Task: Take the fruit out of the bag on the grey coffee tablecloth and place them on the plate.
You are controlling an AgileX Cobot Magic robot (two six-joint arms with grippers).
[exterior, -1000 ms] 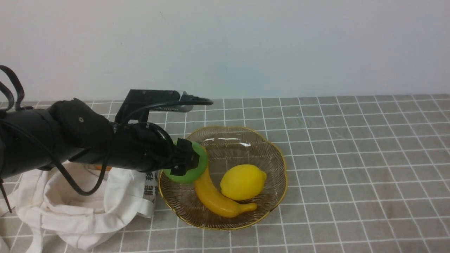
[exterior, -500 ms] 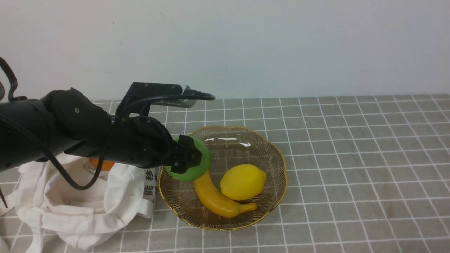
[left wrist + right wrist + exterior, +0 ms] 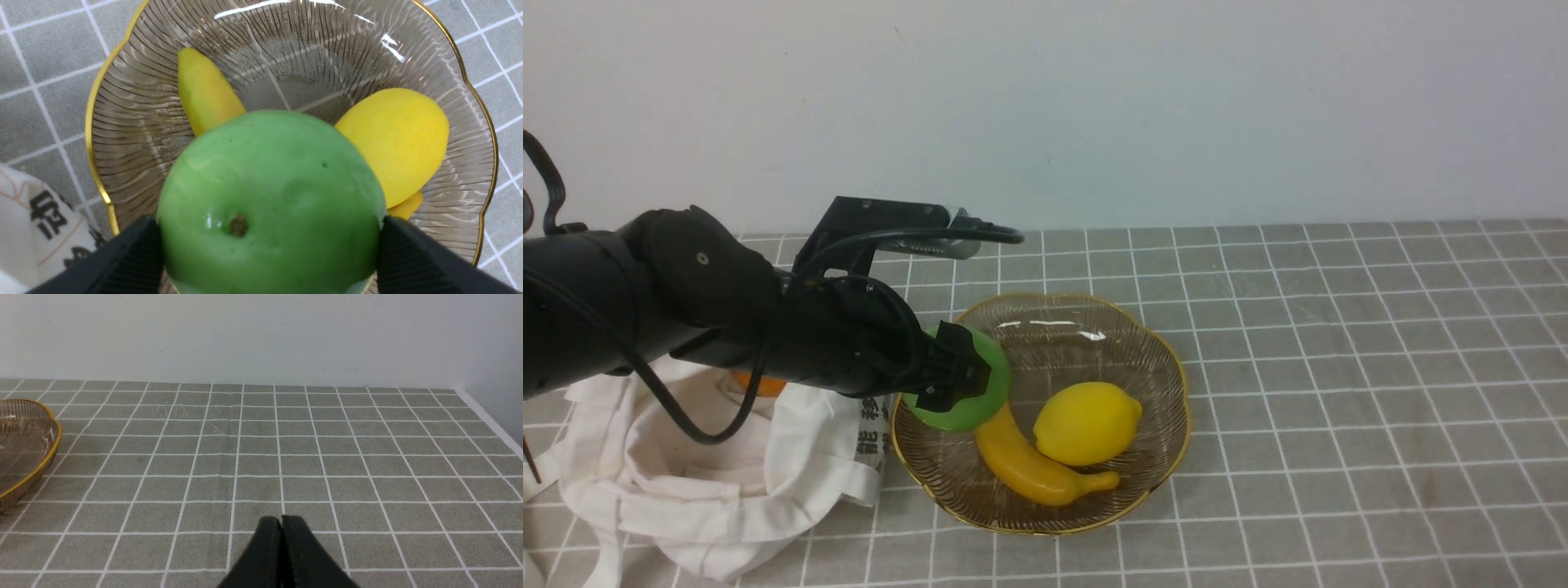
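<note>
Grey cloth with white gridlines (image 3: 1339, 408) bears a gold-rimmed ribbed glass plate (image 3: 1045, 531), a yellow banana and lemon inside — done. Black left gripper (image 3: 269, 241) grasps the glossy green apple (image 3: 269, 183) over it; an orange fruit (image 3: 760, 384) remains in the off-white cloth bag (image 3: 719, 518) — left to do. Black right gripper (image 3: 282, 522) is closed, empty.

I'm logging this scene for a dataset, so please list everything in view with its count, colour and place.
Green fruit: one, green, in the left gripper, over the plate
Banana: one, yellow, on the plate
Lemon: one, yellow, on the plate
Orange fruit: one, orange, at the bag, partly hidden
Plate: one, brownish glass, gold rim, right of the bag
Bag: one, off-white, left
Tablecloth: one, grey, white grid, underneath
Wall: white, behind
Grippers: two, black; right one shut
</note>
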